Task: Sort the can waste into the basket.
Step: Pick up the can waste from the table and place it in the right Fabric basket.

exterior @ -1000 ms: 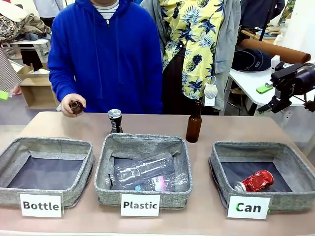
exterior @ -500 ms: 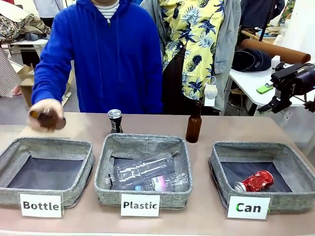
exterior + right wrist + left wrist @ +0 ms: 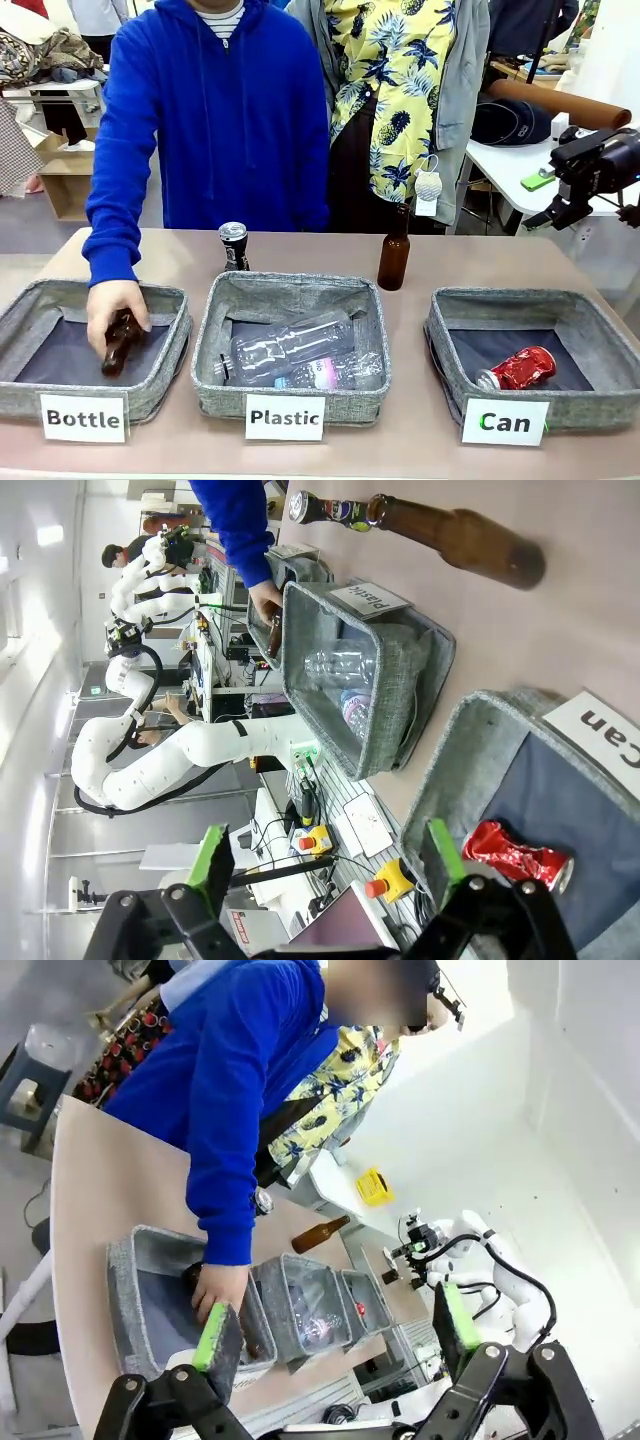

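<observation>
The crushed red can (image 3: 518, 368) lies inside the grey felt basket labelled "Can" (image 3: 447, 345) at the front right. It shows again as the red can (image 3: 515, 855) in that basket (image 3: 470, 745) in the right wrist view. The slim black can (image 3: 234, 246) stands upright on the table behind the "Plastic" basket. My right gripper (image 3: 325, 858) is open and empty, held high off the table's right side on its arm (image 3: 592, 165). My left gripper (image 3: 335, 1325) is also open and empty, looking down on the baskets from afar.
A person in a blue hoodie has a hand (image 3: 115, 305) in the "Bottle" basket (image 3: 170, 375), holding a brown bottle (image 3: 119, 345). Another brown bottle (image 3: 394, 252) stands behind the "Plastic" basket (image 3: 290, 290), which holds clear plastic bottles (image 3: 290, 350).
The person's hand carried a brown bottle from the table's far left edge down into the "Bottle" basket. My left arm has moved, my right has not, and both cans stay put.
</observation>
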Robot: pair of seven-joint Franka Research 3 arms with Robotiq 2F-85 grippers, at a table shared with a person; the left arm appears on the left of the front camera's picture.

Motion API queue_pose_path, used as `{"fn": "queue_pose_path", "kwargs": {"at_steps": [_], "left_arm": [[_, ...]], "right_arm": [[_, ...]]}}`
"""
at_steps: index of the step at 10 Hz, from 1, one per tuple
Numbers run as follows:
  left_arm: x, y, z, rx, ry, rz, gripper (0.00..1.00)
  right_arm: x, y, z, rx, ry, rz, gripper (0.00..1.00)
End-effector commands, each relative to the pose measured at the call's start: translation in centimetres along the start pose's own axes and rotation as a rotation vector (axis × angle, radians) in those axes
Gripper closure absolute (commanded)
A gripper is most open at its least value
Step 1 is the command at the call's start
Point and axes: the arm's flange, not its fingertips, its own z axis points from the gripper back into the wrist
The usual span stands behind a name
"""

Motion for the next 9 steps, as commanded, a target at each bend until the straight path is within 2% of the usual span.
{"fn": "queue_pose_path", "kwargs": {"at_steps": [1, 3, 5, 8, 9], "left_arm": [[-0.4, -1.4, -0.4, -0.012, 0.015, -0.049, 0.0], [-0.8, -2.1, -2.1, 0.027, 0.037, -0.073, 0.0], [-1.5, -3.6, -6.8, 0.071, 0.105, -0.156, 0.0], [-2.2, -4.9, -17.9, 0.148, 0.274, -0.342, 0.0], [-2.5, -4.8, -22.0, 0.127, 0.357, -0.381, 0.0]], "right_arm": [[-0.1, 0.2, 0.2, -0.003, 0.002, 0.016, 0.0], [-0.1, 0.2, 0.2, -0.003, 0.002, 0.016, 0.0], [-0.1, 0.2, 0.2, -0.003, 0.002, 0.016, 0.0], [-0.1, 0.2, 0.2, -0.003, 0.002, 0.016, 0.0], [-0.1, 0.2, 0.2, -0.003, 0.002, 0.016, 0.0]]}}
